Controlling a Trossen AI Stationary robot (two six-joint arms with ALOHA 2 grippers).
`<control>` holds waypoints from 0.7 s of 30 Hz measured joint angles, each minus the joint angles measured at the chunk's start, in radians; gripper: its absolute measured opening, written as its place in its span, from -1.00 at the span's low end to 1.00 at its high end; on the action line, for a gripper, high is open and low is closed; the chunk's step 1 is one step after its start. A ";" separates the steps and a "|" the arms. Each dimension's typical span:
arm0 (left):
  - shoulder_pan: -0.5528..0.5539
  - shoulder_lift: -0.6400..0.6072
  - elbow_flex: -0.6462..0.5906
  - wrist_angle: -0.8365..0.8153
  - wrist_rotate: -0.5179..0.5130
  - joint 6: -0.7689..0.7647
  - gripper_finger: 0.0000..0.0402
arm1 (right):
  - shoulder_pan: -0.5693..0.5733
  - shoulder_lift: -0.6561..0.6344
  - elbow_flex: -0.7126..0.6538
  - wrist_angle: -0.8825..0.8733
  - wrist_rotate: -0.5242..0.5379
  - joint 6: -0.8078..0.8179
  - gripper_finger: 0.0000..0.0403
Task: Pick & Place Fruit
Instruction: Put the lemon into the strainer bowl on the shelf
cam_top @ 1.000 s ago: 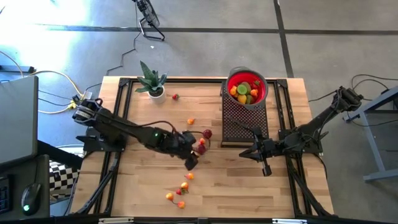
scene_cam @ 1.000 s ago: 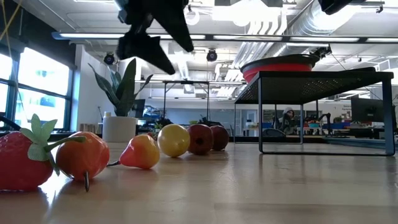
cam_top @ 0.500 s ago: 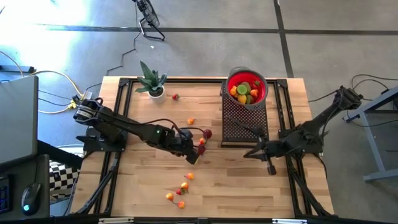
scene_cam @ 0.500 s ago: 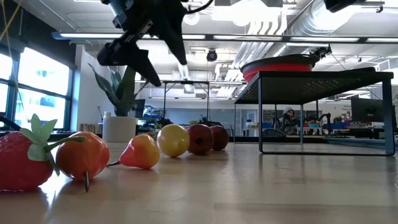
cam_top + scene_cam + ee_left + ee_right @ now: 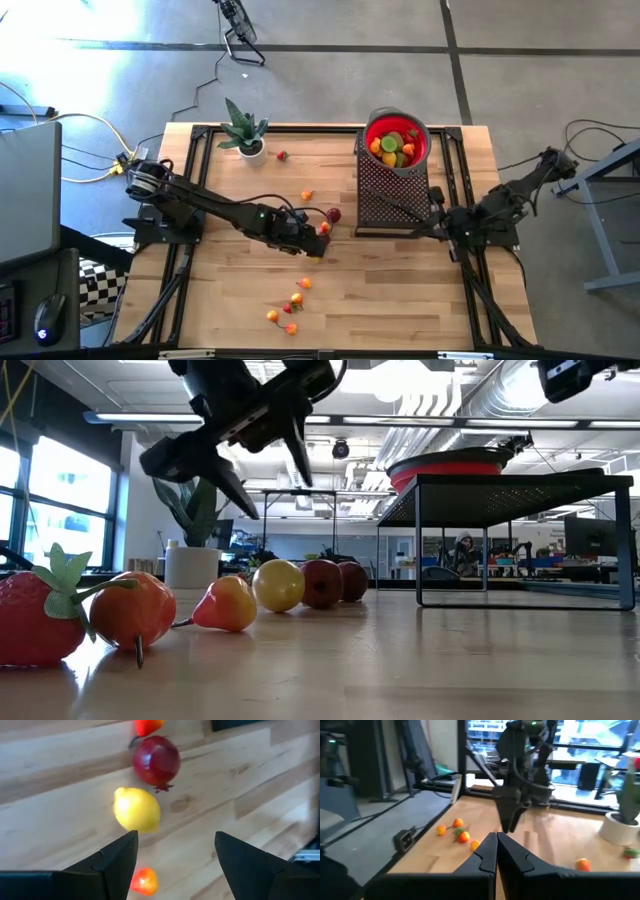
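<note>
Small toy fruits lie loose on the wooden table: a yellow lemon [image 5: 136, 810], a dark red round fruit [image 5: 156, 760], a small orange one [image 5: 144, 881], and a cluster [image 5: 290, 305] nearer the near edge. More fruit fills the red bowl [image 5: 397, 143], which sits on a black mesh rack [image 5: 392, 195]. My left gripper [image 5: 175, 837] is open and hovers above the table at its middle [image 5: 313, 245], just beside the lemon, touching nothing. My right gripper [image 5: 496, 845] is shut and empty, held up near the rack's right side [image 5: 437, 218].
A green spiky potted plant [image 5: 243, 135] stands at the far left of the table, with a strawberry [image 5: 283, 155] beside it. A lone orange fruit [image 5: 306, 195] lies mid-table. Black frame rails run along both sides. Bare wood lies between the rack and the near edge.
My left gripper has come down a little, over the lemon and red fruits, turning as it went. My right gripper has pulled back from the near middle toward the far right, ending beside the rack. No fruit has moved.
</note>
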 joint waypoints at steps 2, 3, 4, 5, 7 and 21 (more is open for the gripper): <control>0.000 0.012 0.001 0.037 -0.001 -0.015 0.29 | 0.000 -0.028 -0.015 -0.008 -0.016 0.011 -0.99; 0.000 0.013 0.000 0.046 -0.002 -0.019 0.29 | 0.000 -0.039 -0.020 -0.012 -0.020 0.014 -0.99; 0.000 0.013 0.000 0.066 -0.002 -0.019 0.29 | 0.000 -0.050 -0.024 -0.015 -0.023 0.016 -0.99; 0.000 0.012 0.000 0.096 -0.002 -0.020 0.29 | 0.000 -0.062 -0.025 -0.029 -0.029 0.017 -0.99; 0.000 0.010 0.003 0.129 -0.005 -0.023 0.29 | 0.000 -0.083 -0.025 -0.061 -0.052 0.027 -0.99; 0.004 0.017 0.037 0.285 -0.170 0.054 0.29 | 0.000 -0.166 -0.025 -0.148 -0.146 0.091 -0.99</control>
